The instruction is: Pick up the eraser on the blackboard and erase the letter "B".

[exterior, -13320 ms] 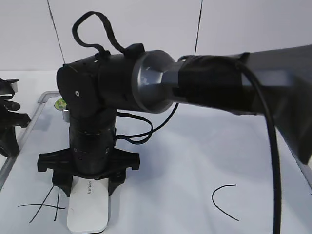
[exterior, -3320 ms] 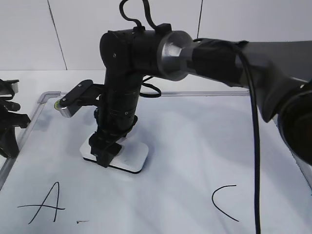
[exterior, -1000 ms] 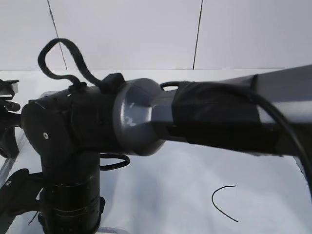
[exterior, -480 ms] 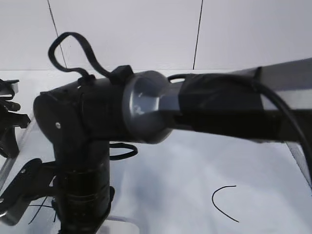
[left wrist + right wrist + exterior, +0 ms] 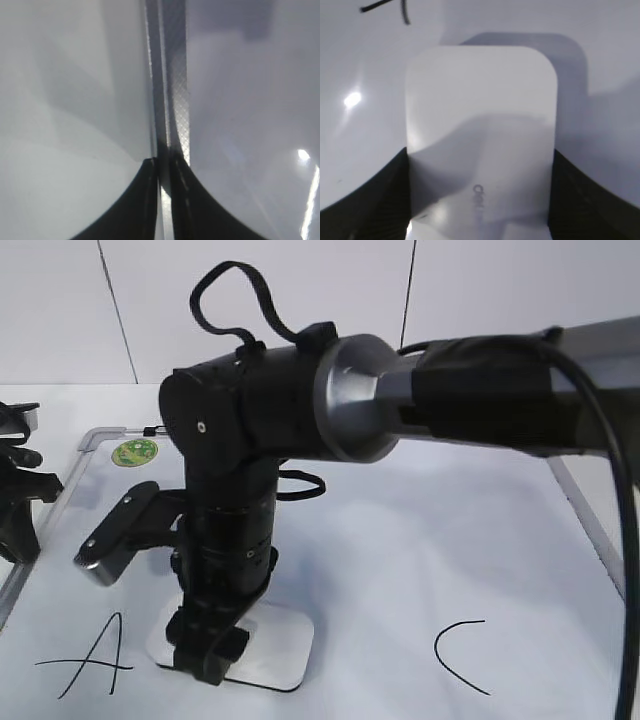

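The white eraser (image 5: 278, 645) lies flat on the blackboard (image 5: 420, 530), between the black "A" (image 5: 92, 662) and the black "C" (image 5: 458, 655). My right gripper (image 5: 208, 652) reaches across from the right and is shut on the eraser, pressing it to the board. In the right wrist view the eraser (image 5: 480, 110) sits between the two dark fingers of the right gripper (image 5: 480, 170), with grey print near its lower end. No letter "B" shows anywhere. My left gripper (image 5: 18, 502) rests at the board's left edge and is shut (image 5: 164, 167).
A round green sticker (image 5: 133, 452) sits in the board's far left corner. The board's grey frame runs along the left (image 5: 172, 90) and right (image 5: 585, 530) sides. A stroke of the "A" (image 5: 395, 9) shows beyond the eraser. A white wall stands behind.
My right arm has drawn back from the camera and shifted right, still holding the eraser. The "A", the sticker and the eraser have come into view.
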### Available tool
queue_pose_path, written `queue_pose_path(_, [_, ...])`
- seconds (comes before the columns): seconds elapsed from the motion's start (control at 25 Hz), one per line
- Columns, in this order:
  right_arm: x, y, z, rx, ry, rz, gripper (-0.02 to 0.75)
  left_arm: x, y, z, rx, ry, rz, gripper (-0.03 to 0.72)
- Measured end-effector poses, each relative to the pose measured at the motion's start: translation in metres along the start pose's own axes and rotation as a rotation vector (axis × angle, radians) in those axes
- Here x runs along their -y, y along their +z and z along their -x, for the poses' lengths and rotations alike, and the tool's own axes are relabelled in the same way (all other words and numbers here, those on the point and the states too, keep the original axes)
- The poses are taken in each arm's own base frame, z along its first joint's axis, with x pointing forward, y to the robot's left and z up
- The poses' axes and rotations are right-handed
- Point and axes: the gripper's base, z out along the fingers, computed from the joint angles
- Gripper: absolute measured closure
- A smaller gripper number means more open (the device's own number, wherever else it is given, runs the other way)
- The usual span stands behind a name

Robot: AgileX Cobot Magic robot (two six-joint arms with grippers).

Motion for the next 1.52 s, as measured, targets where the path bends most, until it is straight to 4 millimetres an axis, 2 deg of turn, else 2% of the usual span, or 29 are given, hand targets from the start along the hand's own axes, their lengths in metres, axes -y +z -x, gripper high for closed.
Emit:
queue_pose_path(0.28, [0.056, -0.005, 0.005, 0.050, 0.166, -0.076, 0.233, 0.000, 0.000, 0.000, 0.002, 0.000, 0.000, 0.643])
queue_pose_path(0.48, [0.082, -0.011, 0.008, 0.059, 0.232, -0.106, 0.233, 0.000, 0.000, 0.000, 0.004, -0.001, -0.001, 0.643])
queue_pose_path(0.92, [0.094, -0.024, 0.010, 0.069, 0.292, -0.145, 0.233, 0.000, 0.000, 0.000, 0.005, -0.001, -0.001, 0.643])
queue_pose_path(1.2, [0.091, -0.069, 0.007, 0.167, 0.357, -0.163, 0.233, 0.000, 0.000, 0.000, 0.005, -0.001, -0.001, 0.643])
queue_pose_path(1.28, [0.095, -0.078, 0.001, 0.180, 0.383, -0.170, 0.234, 0.000, 0.000, 0.000, 0.005, -0.001, -0.001, 0.643])
queue_pose_path(1.48, [0.107, -0.114, -0.043, 0.194, 0.486, -0.189, 0.234, 0.000, 0.000, 0.000, 0.003, -0.001, -0.001, 0.643])
queue_pose_path(1.52, [0.108, -0.115, -0.051, 0.181, 0.504, -0.184, 0.234, 0.000, 0.000, 0.000, 0.003, -0.001, -0.001, 0.643])
